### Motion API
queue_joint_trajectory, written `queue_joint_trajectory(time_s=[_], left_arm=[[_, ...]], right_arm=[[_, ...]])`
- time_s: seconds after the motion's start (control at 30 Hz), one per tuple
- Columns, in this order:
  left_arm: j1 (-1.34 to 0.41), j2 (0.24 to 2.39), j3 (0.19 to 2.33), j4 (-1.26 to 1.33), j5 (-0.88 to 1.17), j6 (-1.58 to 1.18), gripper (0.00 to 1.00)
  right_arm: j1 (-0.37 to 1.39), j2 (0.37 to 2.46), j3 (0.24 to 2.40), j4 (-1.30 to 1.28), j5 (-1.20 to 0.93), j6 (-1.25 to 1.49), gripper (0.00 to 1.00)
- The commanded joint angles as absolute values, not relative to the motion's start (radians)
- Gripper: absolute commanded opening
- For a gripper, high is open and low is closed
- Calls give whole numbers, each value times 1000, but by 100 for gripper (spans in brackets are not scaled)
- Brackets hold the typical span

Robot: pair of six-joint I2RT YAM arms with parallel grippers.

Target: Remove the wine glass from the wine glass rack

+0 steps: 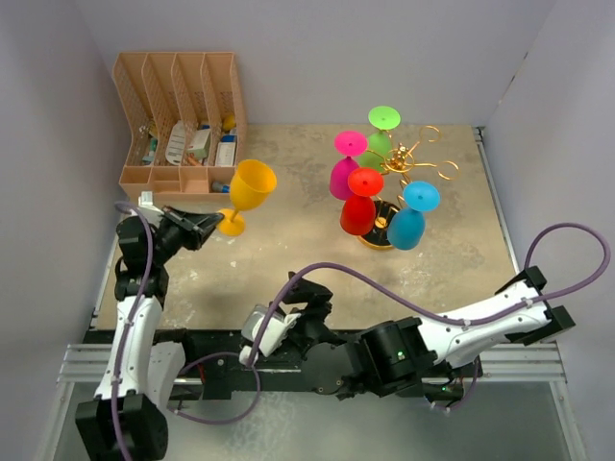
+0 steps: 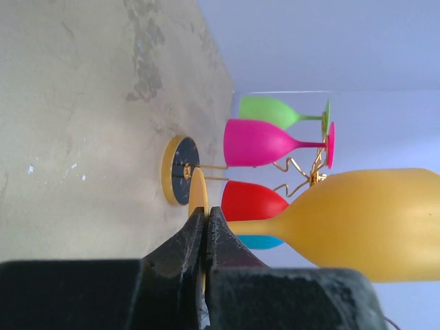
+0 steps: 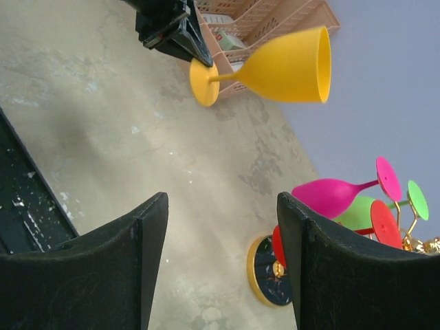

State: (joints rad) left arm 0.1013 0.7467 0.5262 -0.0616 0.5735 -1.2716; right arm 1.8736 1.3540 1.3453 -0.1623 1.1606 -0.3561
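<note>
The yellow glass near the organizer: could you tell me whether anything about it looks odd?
Yes. The yellow glass hangs tilted in mid-air, pinched only by the edge of its foot in the shut left gripper, a thin hold. Nothing looks spilled or broken.

The right hand (image 3: 221, 206) hangs over the mottled beige desk (image 3: 103, 137), its two black fingers (image 3: 103, 275) spread wide with nothing between them. Beyond, the left hand (image 3: 196, 51) pinches the foot of a yellow wine glass (image 3: 282, 65), held clear of the desk with its bowl tipped sideways in front of a peach slotted organiser (image 3: 275, 14). At lower right stands the wine glass rack (image 3: 265, 275), carrying a pink glass (image 3: 330, 196), a green glass (image 3: 357, 213) and a red glass (image 3: 385, 223).
</note>
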Motion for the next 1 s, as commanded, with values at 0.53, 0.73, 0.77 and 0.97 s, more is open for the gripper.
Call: queue_joint_trajectory(time_s=[0.53, 0.73, 0.77, 0.97], left_arm=[[267, 681, 385, 306, 933, -1222, 0], [266, 672, 349, 353, 946, -1264, 0], [267, 675, 350, 361, 943, -1271, 0], [266, 690, 350, 407, 934, -1312, 0]], right_arm=[[1218, 1821, 2594, -854, 265, 93, 62], [1016, 1770, 2479, -816, 4, 227, 56], [1008, 1758, 2457, -815, -4, 230, 55], [979, 1678, 2317, -792, -41, 239, 55]])
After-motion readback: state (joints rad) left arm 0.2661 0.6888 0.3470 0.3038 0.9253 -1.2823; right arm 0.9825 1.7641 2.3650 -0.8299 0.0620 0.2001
